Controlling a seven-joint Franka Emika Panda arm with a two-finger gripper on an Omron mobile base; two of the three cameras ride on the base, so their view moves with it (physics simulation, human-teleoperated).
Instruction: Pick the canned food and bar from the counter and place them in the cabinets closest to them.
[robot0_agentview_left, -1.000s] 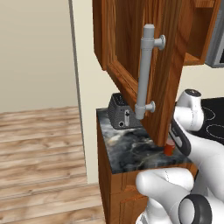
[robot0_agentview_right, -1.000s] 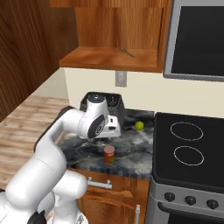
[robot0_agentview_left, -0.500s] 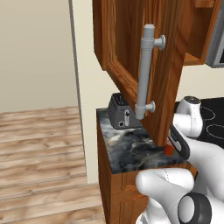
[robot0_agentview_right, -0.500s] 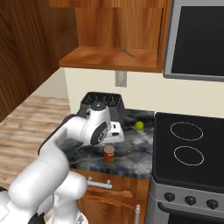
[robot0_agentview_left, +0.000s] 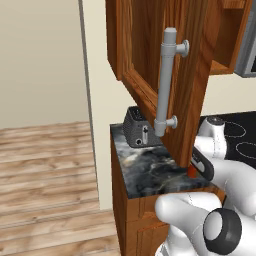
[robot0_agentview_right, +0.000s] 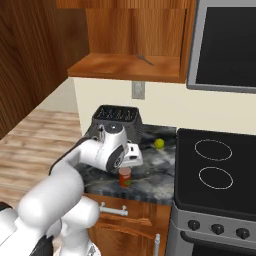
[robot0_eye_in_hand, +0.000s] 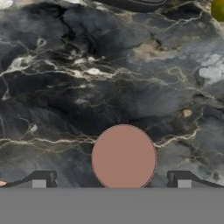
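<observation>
The can stands upright on the counter, in front of the toaster and close to the counter's front edge. In the hand view we look straight down on its pale round top, which lies between the two dark fingertips. The gripper is wide open and holds nothing; its fingertips stand well clear of the can on either side.

Risks, as we judge them. The can sits low in the hand view, so it may not be centred along the fingers; a descent from here could set a fingertip on the rim and tip the can, or close on it off-centre and let it slip. The can is also near the counter's front edge, so a sideways nudge could push it off. The open cabinet door hangs over the counter, just beside the arm, and a careless lift toward the cabinet could strike the door or its handle.

Counts. We see one can, one toaster, one small green fruit behind the can and beside the toaster, one open cabinet with one door handle, and one stove to the side of the counter. We cannot make out the bar.
</observation>
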